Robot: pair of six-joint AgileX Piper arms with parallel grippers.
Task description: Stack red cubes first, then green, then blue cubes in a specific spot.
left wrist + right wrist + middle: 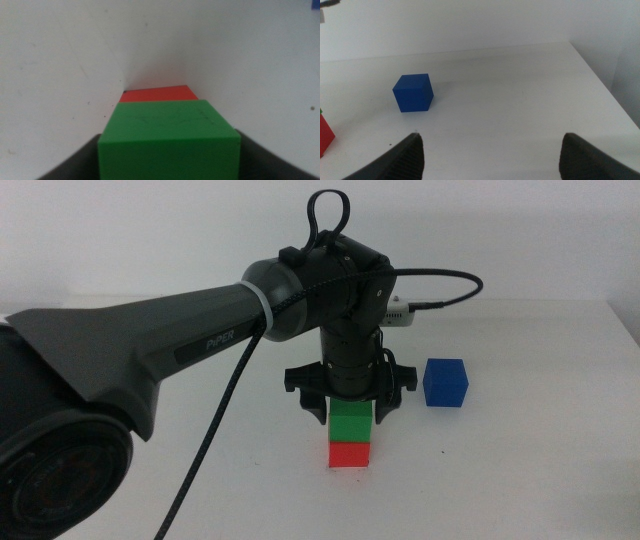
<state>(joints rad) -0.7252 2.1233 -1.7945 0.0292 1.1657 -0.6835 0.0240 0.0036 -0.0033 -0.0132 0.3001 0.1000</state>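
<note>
Cubes: one red (349, 453), one green (351, 421), one blue (445, 383).

Green on red, blue off to the side

The green cube (351, 421) sits squarely on top of the red cube (349, 454), both matte and the same size, resting on the white table. The dark-blue cube (445, 382) stands alone, upright, apart to the right and slightly farther back.

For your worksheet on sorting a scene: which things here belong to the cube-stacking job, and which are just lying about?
Belongs to the job:
red cube
green cube, on the red, between the left hand's jaws
blue cube, apart on the table
right hand, waiting, open

Just lying about:
nothing else, only the white table
</note>
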